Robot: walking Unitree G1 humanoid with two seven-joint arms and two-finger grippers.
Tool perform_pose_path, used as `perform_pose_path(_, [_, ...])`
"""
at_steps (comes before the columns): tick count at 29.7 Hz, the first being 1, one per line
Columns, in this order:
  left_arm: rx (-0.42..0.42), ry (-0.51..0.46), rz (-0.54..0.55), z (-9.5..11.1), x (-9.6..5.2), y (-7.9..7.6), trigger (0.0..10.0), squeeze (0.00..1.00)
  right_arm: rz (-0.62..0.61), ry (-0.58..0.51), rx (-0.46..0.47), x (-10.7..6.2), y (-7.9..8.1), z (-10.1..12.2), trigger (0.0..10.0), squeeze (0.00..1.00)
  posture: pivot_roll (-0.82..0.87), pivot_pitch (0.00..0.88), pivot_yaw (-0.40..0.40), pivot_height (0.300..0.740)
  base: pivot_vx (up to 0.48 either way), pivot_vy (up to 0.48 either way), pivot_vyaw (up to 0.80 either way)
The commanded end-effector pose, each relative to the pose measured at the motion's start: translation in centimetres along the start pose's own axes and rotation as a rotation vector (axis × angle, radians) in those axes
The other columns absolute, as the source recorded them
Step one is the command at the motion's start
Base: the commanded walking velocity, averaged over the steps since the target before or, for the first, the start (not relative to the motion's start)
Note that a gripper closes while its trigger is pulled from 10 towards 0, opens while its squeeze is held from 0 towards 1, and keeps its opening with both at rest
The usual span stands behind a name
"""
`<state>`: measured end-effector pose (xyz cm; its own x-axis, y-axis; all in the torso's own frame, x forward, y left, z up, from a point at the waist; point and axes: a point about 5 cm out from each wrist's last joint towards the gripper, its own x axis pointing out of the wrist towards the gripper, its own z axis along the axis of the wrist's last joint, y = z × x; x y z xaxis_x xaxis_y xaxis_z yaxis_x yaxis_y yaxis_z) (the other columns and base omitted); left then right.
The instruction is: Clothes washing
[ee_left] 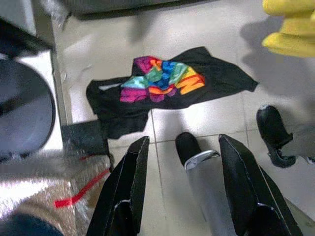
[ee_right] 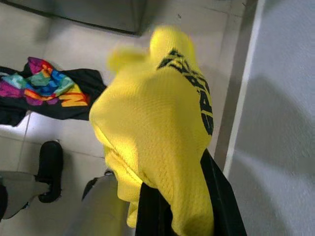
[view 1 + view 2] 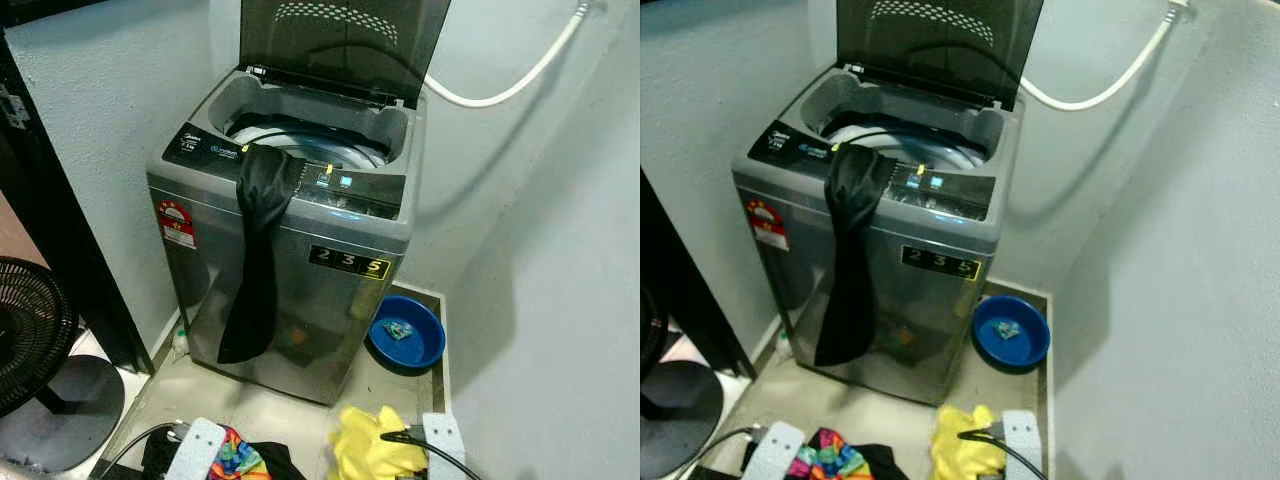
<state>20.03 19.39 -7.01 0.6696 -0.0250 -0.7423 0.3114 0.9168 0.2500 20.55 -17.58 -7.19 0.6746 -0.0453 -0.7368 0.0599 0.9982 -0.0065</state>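
Observation:
A grey top-load washing machine [image 3: 340, 290] stands against the wall with its dark lid [image 3: 340, 45] raised. A long black garment [image 3: 255, 260] hangs from the drum rim down the machine's front. My right gripper [image 2: 184, 196] is shut on a yellow shirt with black lettering [image 2: 152, 132], held low over the floor in front of the machine. A black shirt with a rainbow print [image 1: 165, 81] lies crumpled on the tiles. My left gripper [image 1: 183, 143] hovers open above and short of it, with nothing between its fingers.
A blue basin [image 3: 405, 333] sits on the floor at the machine's right, close to the wall. A white hose [image 3: 510, 85] runs along the back wall. A black standing fan [image 3: 30, 340] and a dark door frame are at the left. My feet [image 1: 270, 132] stand on the tiles.

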Motion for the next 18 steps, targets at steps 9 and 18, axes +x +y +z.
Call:
perform_pose_path(9, [0.050,-0.026,-0.006,-0.2,-0.1,-0.5,10.0,0.00,-0.015,0.004,0.003,-0.2,-0.2,-0.6,10.0,0.00,0.14,0.000,-0.034,0.740,0.000,0.000,0.00])
perform_pose_path(18, [-0.081,0.018,0.030,-0.8,-0.2,0.5,10.0,0.00,-0.013,0.025,-0.018,-0.3,-0.3,-1.2,10.0,0.00,0.15,0.000,-0.055,0.740,0.000,0.000,0.00])
